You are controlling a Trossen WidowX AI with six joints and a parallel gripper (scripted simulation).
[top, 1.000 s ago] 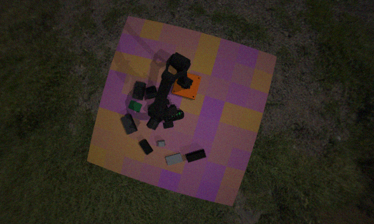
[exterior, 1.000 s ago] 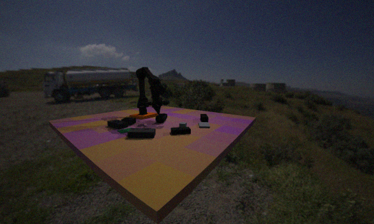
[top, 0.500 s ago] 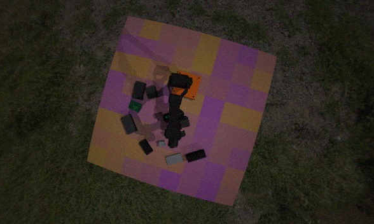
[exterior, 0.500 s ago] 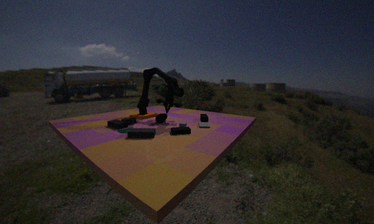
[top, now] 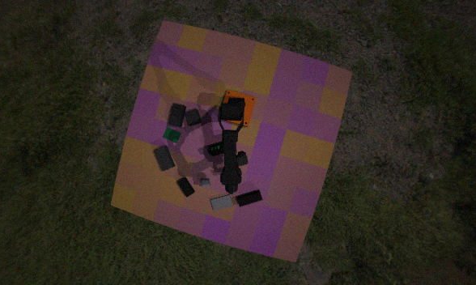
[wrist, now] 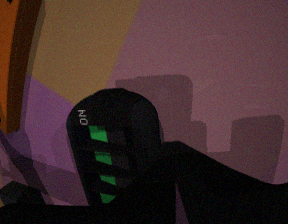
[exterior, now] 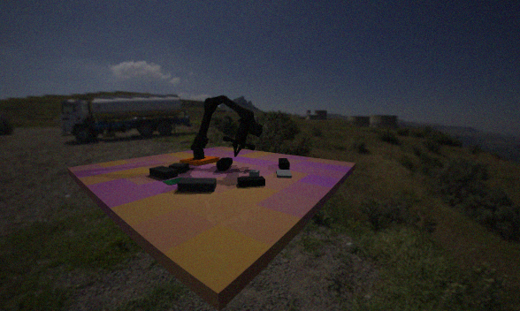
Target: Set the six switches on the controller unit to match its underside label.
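Exterior view: the six-switch controller unit (top: 215, 149) (exterior: 224, 164) (wrist: 112, 110) lies left of and below the claw (exterior: 236, 155) (wrist: 171, 149), fingers together, empty; from above, its long axis runs roughly left-right.

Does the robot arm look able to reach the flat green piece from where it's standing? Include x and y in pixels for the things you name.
Probably yes: the green piece (top: 172, 135) (exterior: 172, 181) seems near the arm's orange base (top: 250, 106) (exterior: 209, 161), and nothing appears stacked on top of it.

gap between green board (top: 172, 134) and controller (top: 214, 145)
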